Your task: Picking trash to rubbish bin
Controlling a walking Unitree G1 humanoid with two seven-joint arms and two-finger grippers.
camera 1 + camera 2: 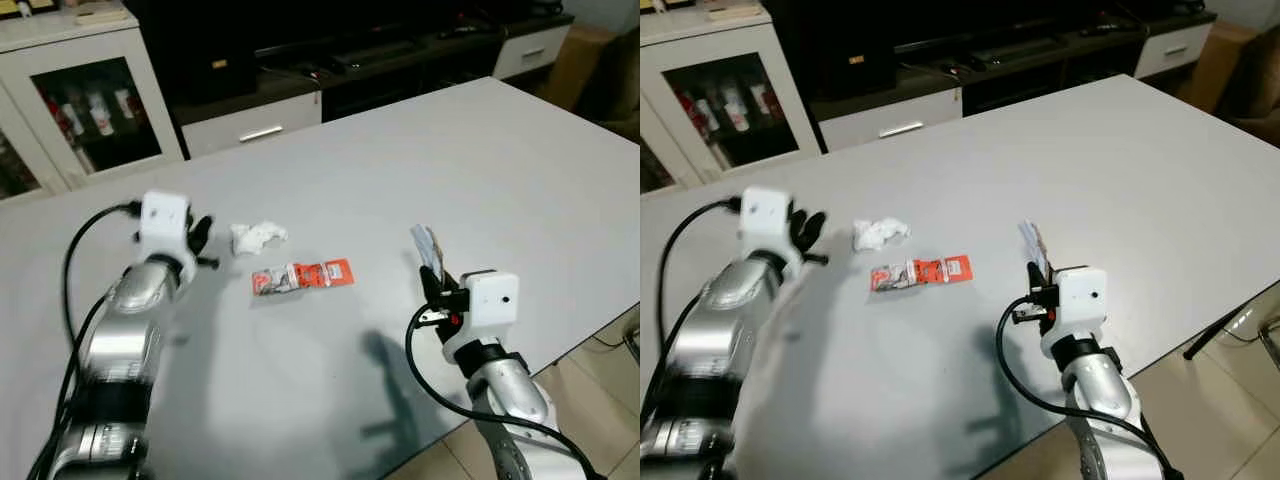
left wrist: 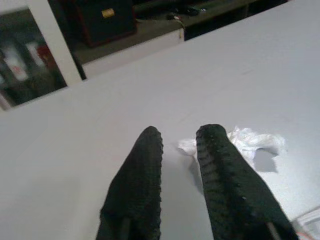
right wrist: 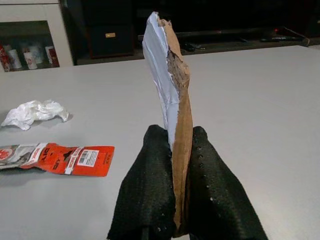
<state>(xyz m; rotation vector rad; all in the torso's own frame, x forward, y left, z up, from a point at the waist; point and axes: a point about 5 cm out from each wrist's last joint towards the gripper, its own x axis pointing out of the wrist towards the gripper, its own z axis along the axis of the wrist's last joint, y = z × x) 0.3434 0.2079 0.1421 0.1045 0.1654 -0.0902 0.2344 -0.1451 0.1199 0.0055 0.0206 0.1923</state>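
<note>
On the grey table point(image 1: 520, 170) lie a crumpled white tissue point(image 1: 257, 237) and, just in front of it, a flat red and silver wrapper point(image 1: 302, 276). My left gripper point(image 1: 200, 240) hovers just left of the tissue, its black fingers point(image 2: 145, 175) a little apart with nothing between them; the tissue point(image 2: 252, 142) lies just past one fingertip. My right gripper point(image 1: 432, 282) is held above the table's near right part, shut on a torn strip of brown and white cardboard point(image 3: 172, 100) that stands up from between its fingers.
Behind the table stand a white glass-door cabinet point(image 1: 90, 100) with bottles inside and a low dark TV unit point(image 1: 350, 60) with white drawers. The table's near edge point(image 1: 470, 400) runs close to my right arm, with tiled floor below.
</note>
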